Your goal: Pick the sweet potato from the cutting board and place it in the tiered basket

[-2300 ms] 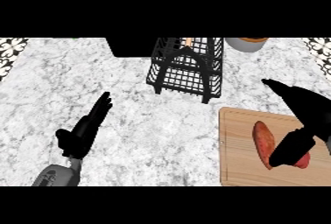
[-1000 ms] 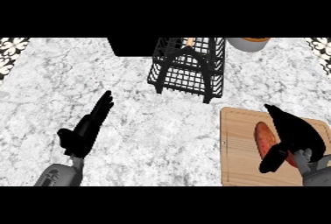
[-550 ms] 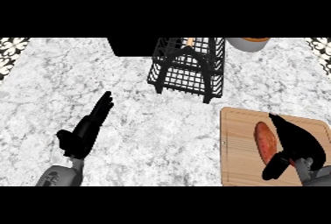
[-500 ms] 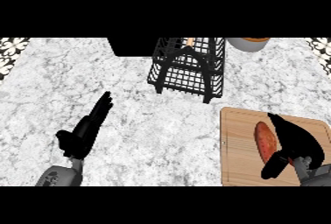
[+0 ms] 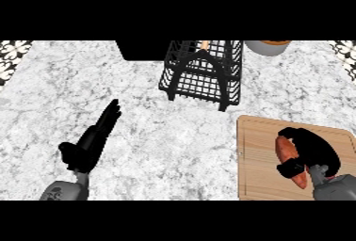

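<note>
Curling tighter than before, right hand [image 5: 316, 153] grips sweet potato [image 5: 287, 155] on cutting board [image 5: 261, 164]; tiered basket [image 5: 203, 70] stands apart.

**Marble counter and what rests on it**

A grey-and-white marbled counter [image 5: 173, 136] fills the frame; a black wire tiered basket [image 5: 203, 70] stands on it at upper centre; a wooden cutting board [image 5: 261, 174] lies flat at the lower right, running off the bottom edge; a grey round vessel with an orange-brown rim [image 5: 268, 45] sits at the upper right, cut by the top edge; a dark rectangular object [image 5: 142, 49] lies at the top, just left of the basket; patterned tile shows at both upper corners.
</note>
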### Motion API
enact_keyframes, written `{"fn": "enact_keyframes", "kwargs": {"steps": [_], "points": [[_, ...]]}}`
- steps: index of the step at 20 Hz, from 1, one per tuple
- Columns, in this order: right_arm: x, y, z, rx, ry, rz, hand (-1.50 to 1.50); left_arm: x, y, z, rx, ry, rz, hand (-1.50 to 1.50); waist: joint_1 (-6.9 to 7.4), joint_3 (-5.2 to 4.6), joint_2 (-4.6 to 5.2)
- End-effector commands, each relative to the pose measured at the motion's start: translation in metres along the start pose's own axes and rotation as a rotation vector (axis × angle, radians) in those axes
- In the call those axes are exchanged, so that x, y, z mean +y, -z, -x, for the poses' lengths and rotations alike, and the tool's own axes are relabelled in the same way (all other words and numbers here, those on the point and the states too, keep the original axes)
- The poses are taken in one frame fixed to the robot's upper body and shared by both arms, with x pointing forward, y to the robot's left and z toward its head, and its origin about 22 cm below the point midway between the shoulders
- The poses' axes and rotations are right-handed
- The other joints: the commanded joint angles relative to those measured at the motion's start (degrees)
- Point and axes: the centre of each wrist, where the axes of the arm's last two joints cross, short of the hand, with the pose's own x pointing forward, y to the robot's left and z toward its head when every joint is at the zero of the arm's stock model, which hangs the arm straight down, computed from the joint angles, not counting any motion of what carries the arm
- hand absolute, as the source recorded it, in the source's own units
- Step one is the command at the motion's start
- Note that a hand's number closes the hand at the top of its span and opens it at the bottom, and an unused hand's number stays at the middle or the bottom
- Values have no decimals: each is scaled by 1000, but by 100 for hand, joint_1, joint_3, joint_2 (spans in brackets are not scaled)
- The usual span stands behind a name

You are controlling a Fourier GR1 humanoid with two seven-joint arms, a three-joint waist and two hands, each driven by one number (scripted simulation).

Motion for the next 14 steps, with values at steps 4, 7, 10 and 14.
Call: {"fn": "enact_keyframes", "kwargs": {"steps": [4, 7, 10, 14], "points": [[17, 13, -7, -104, 28, 88, 150, 7, -4, 4, 3, 3, 10, 0, 12, -1, 4], [25, 5, -21, -135, 34, 104, 150, -7, 14, 12, 13, -9, 5, 0, -15, -3, 5], [-7, -2, -10, -129, 38, 117, 150, -21, 11, 0, 22, -5, 6, 0, -14, -2, -3], [8, 0, 4, -125, 23, 187, 150, 5, -16, 8, 5, 19, 2, 0, -3, -2, -4]]}}
